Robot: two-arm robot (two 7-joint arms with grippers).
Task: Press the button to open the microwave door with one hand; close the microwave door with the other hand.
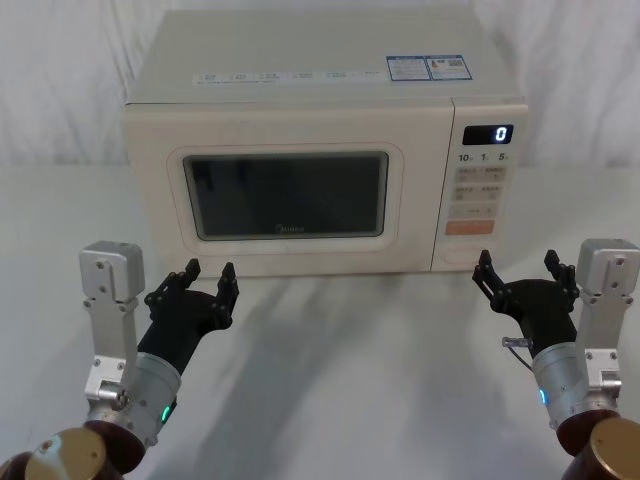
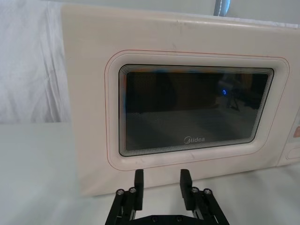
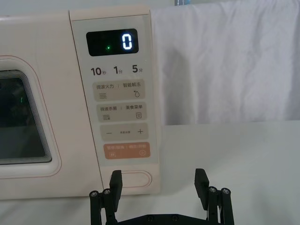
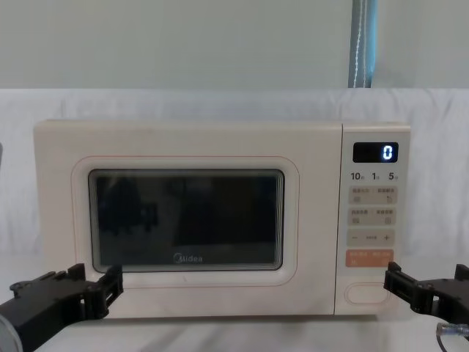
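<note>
Your cream microwave (image 1: 300,150) has its microwave door (image 1: 285,200) shut, display reading 0, and the pill-shaped button (image 3: 136,179) untouched. Your left gripper (image 1: 208,275) and right gripper (image 1: 520,268) both hover spread wide, holding nothing.

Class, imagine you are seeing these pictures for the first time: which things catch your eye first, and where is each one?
The cream microwave stands in the middle of the white table, its door shut and its black display showing 0 at upper right. Two black grippers sit open in front of it: the left gripper below the door's lower left corner, the right gripper near the wide button under the orange key.
</note>
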